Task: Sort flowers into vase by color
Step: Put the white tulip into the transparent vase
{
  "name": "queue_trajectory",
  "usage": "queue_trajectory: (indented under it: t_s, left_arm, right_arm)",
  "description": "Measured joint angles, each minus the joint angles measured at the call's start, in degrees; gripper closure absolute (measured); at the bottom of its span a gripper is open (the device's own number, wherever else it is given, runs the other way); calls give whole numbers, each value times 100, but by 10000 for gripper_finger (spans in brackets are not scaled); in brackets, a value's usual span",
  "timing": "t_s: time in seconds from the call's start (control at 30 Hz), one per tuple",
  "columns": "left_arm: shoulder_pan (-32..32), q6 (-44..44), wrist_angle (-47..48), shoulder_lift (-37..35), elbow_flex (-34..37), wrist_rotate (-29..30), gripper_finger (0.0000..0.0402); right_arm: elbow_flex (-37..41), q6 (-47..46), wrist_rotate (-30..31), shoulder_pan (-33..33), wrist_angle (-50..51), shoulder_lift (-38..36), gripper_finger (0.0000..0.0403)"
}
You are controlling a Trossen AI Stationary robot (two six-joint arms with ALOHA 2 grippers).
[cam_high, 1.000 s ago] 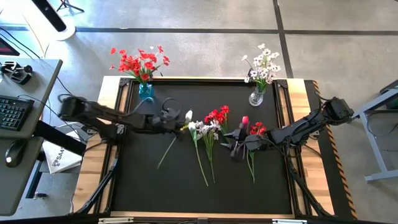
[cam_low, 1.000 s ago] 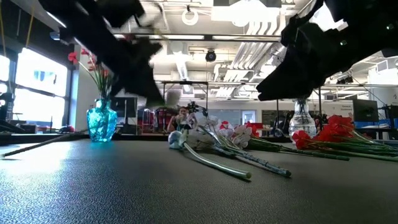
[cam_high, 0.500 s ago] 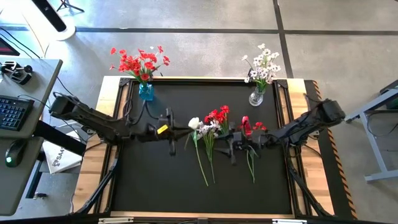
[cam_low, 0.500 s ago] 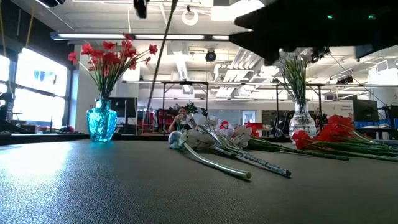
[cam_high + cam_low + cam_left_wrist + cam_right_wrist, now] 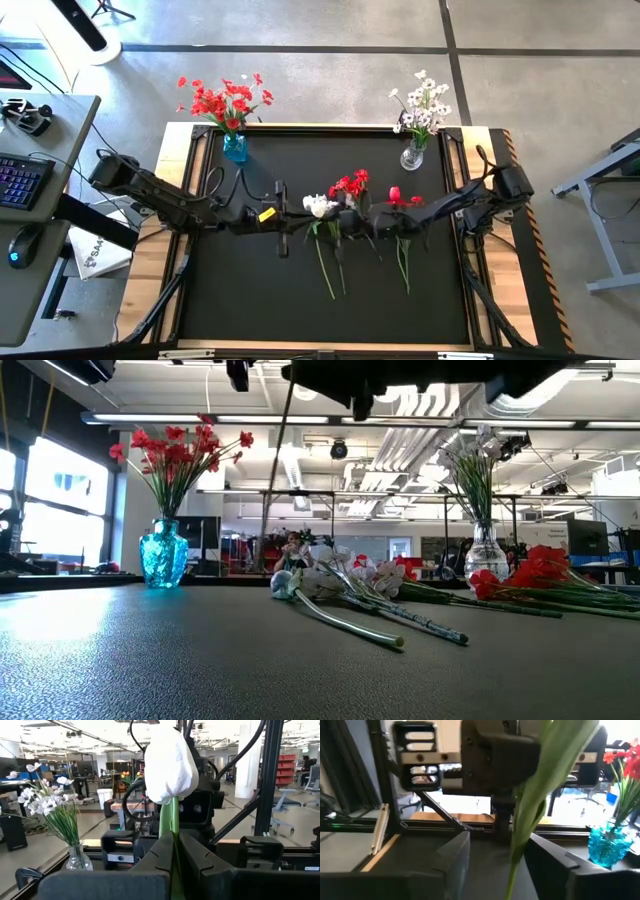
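Left wrist view settles it — the left gripper (image 5: 173, 851) is clamped on the green stem of a white tulip (image 5: 170, 765), bloom upright. From above, both grippers meet over the loose flowers (image 5: 335, 205) lying mid-table, between the blue vase (image 5: 235, 146) and the clear vase (image 5: 412, 155). Right wrist view shows the right gripper (image 5: 497, 852) with fingers apart around a green stem (image 5: 540, 795) — not gripping.
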State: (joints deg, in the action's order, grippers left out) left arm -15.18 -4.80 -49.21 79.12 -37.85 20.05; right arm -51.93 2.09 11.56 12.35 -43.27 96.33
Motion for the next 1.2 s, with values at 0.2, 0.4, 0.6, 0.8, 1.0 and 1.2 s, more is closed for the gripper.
queue_trajectory:
  t_s: [0.2, 0.4, 0.6, 0.8, 1.0, 1.2]
  left_arm:
    - [0, 2, 29, -9, 0, -3, 396]
    - [-1, -11, 739, -154, -2, 236, 349]
    - [0, 22, 2707, -605, 0, 1597, 274]
    - [-80, 661, 3966, -944, 4, 2286, 246]
    - [-129, 908, 4417, -942, 27, 2277, 245]
    - [-129, 909, 4330, -916, 76, 2273, 245]
  right_arm:
    - [-353, -60, 21, -12, 568, -2, 323]
    - [-348, -533, 308, -35, 1163, -242, 391]
    - [-348, -874, 1434, 59, 2622, -742, 398]
    - [-348, -1168, 3558, 441, 4675, -1708, 399]
    - [-349, -3239, 5697, 729, 7827, -2813, 399]
    - [-342, -4390, 6584, 710, 9250, -3679, 399]
